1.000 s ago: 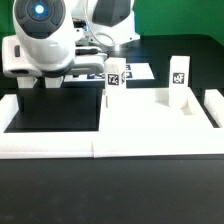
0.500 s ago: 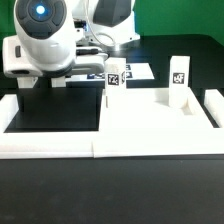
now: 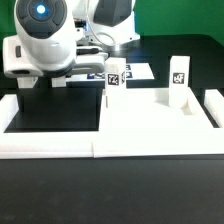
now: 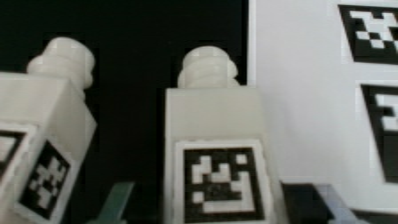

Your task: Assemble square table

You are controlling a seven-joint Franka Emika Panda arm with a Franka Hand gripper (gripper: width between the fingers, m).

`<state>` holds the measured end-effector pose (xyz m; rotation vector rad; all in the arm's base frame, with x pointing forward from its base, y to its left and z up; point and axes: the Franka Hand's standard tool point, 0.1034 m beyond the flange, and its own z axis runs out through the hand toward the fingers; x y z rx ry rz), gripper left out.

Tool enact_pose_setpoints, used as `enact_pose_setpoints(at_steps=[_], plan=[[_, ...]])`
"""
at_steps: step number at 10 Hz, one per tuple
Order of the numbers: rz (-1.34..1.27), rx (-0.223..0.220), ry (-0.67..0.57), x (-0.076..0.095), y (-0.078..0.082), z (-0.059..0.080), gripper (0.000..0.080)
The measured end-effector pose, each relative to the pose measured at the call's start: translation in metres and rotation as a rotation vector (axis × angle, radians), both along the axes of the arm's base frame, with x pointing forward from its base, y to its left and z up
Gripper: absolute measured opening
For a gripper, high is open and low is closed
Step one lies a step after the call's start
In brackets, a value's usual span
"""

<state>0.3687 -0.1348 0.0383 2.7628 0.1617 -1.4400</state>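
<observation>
The white square plate (image 3: 140, 112) lies flat at the exterior view's middle right. Two tagged white legs stand upright on it, one at its back-left corner (image 3: 114, 82) and one at the right (image 3: 178, 82). In the wrist view two more tagged legs lie on the black table. One leg (image 4: 217, 140) is held between my gripper's (image 4: 224, 200) fingers. The other leg (image 4: 45, 125) lies beside it. In the exterior view my gripper (image 3: 40, 86) hangs low at the back left, and its hand hides part of those two legs.
The marker board (image 4: 329, 90) lies right next to the leg between my fingers; it also shows in the exterior view (image 3: 136, 71). White border rails run along the front (image 3: 100, 146), left (image 3: 8, 108) and right (image 3: 214, 106).
</observation>
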Motion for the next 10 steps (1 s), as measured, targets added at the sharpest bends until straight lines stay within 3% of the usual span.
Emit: enact_pose_setpoints(at_steps=[2,3,6,7,8,9,10], plan=[[-0.010,0.011,-0.027,0.020,0.000,0.047,0.0288],[-0.010,0.012,-0.051,0.027,0.000,0.061,0.0288],[0.015,0.034,-0.297,0.041,-0.002,0.043,0.0289],[0.049,0.041,-0.390,0.061,-0.003,0.046,0.0289],[0.120,0.060,-0.560,0.096,0.000,0.064,0.0289],[0.136,0.063,-0.637,0.108,0.005,0.084,0.0289],[0.145,0.071,-0.722,0.110,0.003,0.080,0.0289]])
